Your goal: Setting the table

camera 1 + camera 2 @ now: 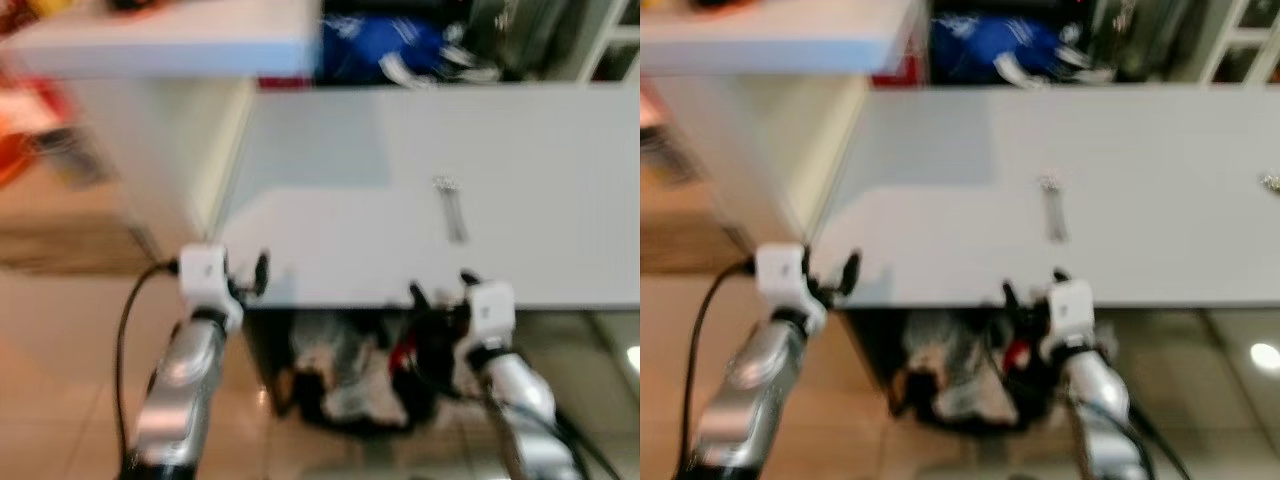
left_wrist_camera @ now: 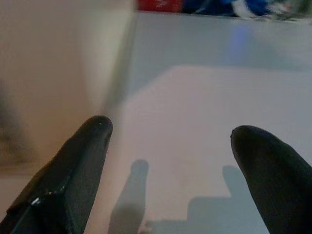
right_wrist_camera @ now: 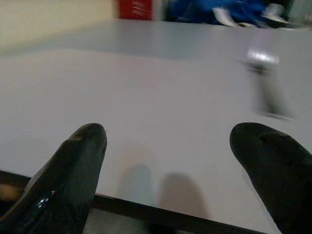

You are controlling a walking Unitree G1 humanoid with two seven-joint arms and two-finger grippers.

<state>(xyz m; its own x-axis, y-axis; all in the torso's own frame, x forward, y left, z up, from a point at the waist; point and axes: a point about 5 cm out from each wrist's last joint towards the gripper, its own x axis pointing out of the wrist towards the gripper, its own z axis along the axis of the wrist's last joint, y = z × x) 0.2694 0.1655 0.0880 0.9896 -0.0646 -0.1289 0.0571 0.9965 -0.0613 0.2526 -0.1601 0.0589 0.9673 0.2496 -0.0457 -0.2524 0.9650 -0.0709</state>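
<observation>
A white table (image 1: pixel 520 150) stands before me, blurred in the head views. A small metal utensil, likely a fork (image 1: pixel 451 208), lies on it near the middle; it is also in the right wrist view as a blurred fork (image 3: pixel 265 87). My left gripper (image 1: pixel 245 280) hovers at the table's front left corner, open and empty, as the left wrist view (image 2: pixel 168 146) confirms. My right gripper (image 1: pixel 440 292) is at the table's front edge, below the fork, open with nothing between its fingers (image 3: pixel 73 161).
A cream counter (image 1: pixel 170 40) juts in at the left, beside the table. Blue and dark items (image 1: pixel 395 45) sit behind the table's far edge. A pile of cloth and dark things (image 1: pixel 350 375) lies on the tiled floor under the table. Another small metal piece (image 1: pixel 1270 182) lies at the table's right.
</observation>
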